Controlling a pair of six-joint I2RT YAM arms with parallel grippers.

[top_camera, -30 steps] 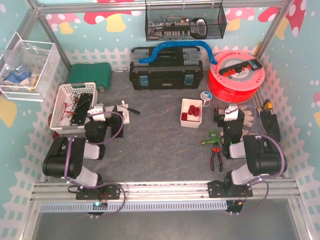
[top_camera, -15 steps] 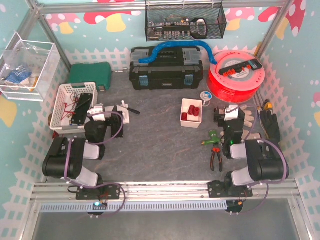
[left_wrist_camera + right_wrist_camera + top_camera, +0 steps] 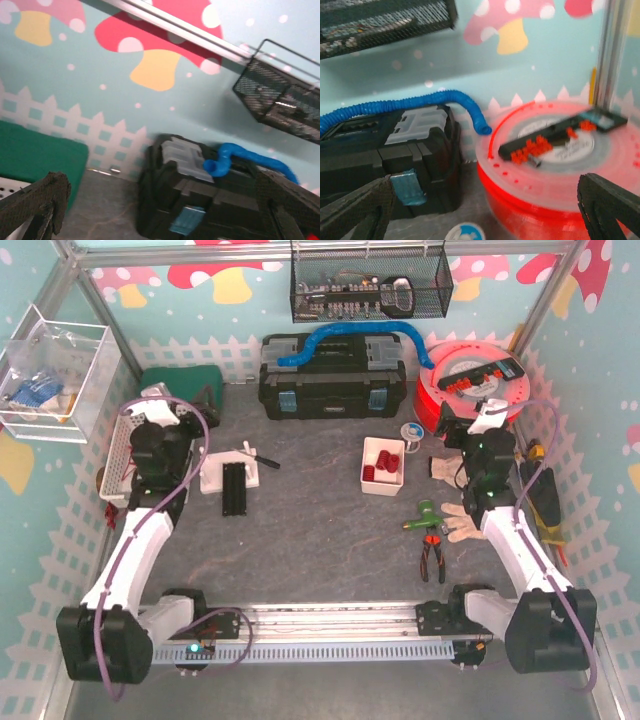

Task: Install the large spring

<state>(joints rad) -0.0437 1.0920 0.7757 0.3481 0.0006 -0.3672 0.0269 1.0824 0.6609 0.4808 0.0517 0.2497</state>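
Note:
Several red pieces (image 3: 383, 462) lie in a small white tray (image 3: 366, 480) at mid-table; I cannot tell which one is the large spring. A white block with a black fixture (image 3: 232, 483) lies left of centre. My left gripper (image 3: 188, 410) is raised near the white basket, well left of the tray. In the left wrist view it (image 3: 160, 210) is open and empty, facing the black toolbox (image 3: 200, 200). My right gripper (image 3: 455, 435) is raised right of the tray. In the right wrist view it (image 3: 485, 210) is open and empty, facing the red spool (image 3: 555, 165).
Black toolbox (image 3: 333, 380) with a blue hose (image 3: 350, 335) and the red spool (image 3: 470, 390) stand at the back. A white basket (image 3: 122, 455) and green case (image 3: 180, 388) are at left. Pliers (image 3: 432, 555), a green tool (image 3: 425, 512), gloves (image 3: 462, 525) and a tape roll (image 3: 410, 432) lie at right.
Both arms have unfolded from low, tucked poses and lifted their grippers up and toward the back. The white block and the gloves now show uncovered.

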